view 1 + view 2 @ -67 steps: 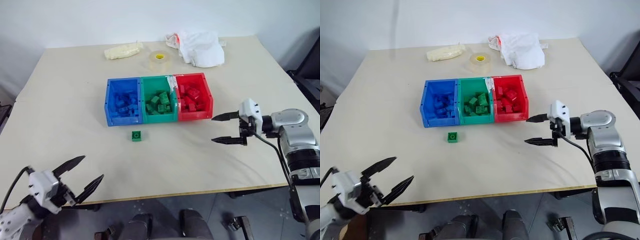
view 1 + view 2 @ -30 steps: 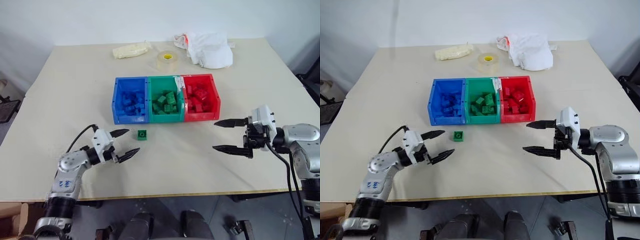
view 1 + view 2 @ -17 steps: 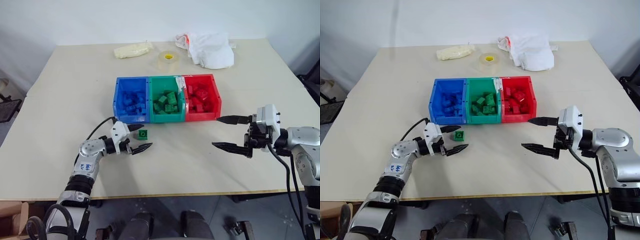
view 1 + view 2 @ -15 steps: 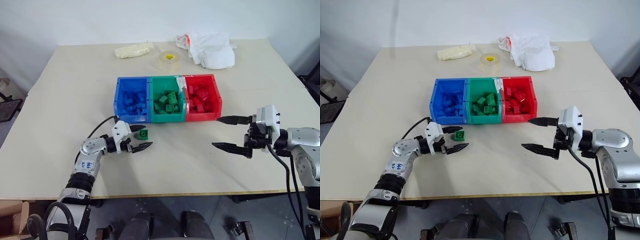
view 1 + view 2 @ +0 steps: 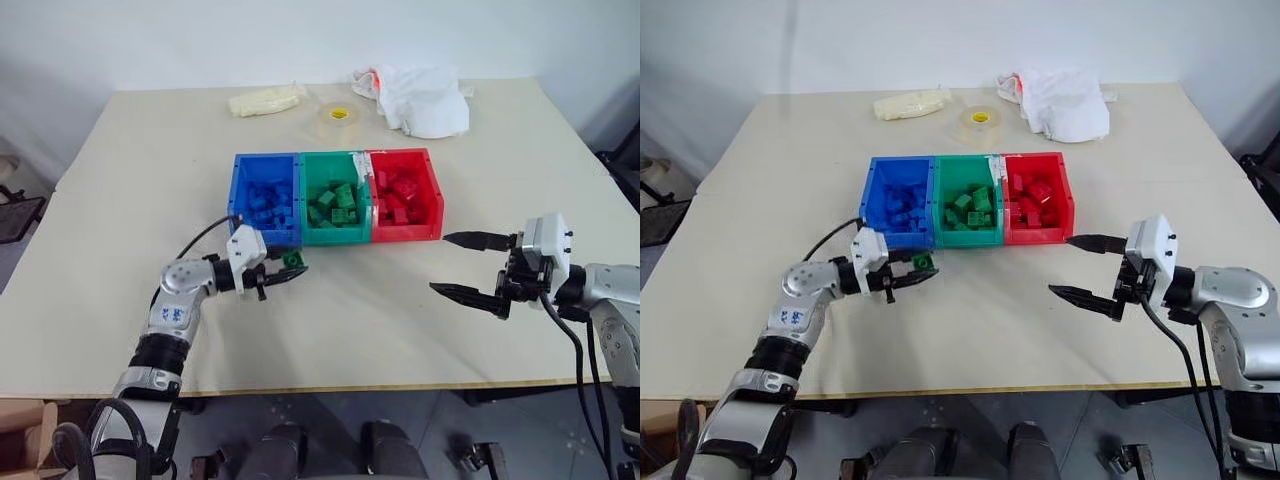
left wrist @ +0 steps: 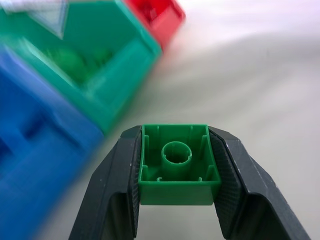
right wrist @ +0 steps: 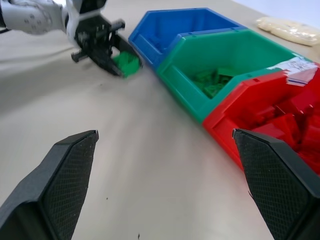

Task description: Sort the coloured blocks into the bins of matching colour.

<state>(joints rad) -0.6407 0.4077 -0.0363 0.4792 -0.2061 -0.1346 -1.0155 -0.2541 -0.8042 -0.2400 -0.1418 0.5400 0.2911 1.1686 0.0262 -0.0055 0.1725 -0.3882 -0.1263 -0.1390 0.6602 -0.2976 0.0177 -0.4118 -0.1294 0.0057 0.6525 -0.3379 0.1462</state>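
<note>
A small green block [image 5: 293,260] is clamped between the fingers of my left gripper [image 5: 291,267], lifted just in front of the seam between the blue bin [image 5: 265,199] and the green bin [image 5: 336,197]. The left wrist view shows the block's hollow underside [image 6: 179,164] with both black fingers pressed on its sides. The red bin [image 5: 405,195] closes the row on the right. All three bins hold several blocks of their own colour. My right gripper [image 5: 473,267] hangs open to the right of the red bin, with nothing between its fingers.
At the back of the table lie a tape roll [image 5: 339,117], a crumpled white cloth [image 5: 425,100] and a pale yellow bag [image 5: 264,100]. A cable [image 5: 200,238] loops from my left wrist. Bare tabletop lies in front of the bins.
My left gripper reached the green block, shut on it and lifted it up toward the bins. The right gripper stayed open and barely moved.
</note>
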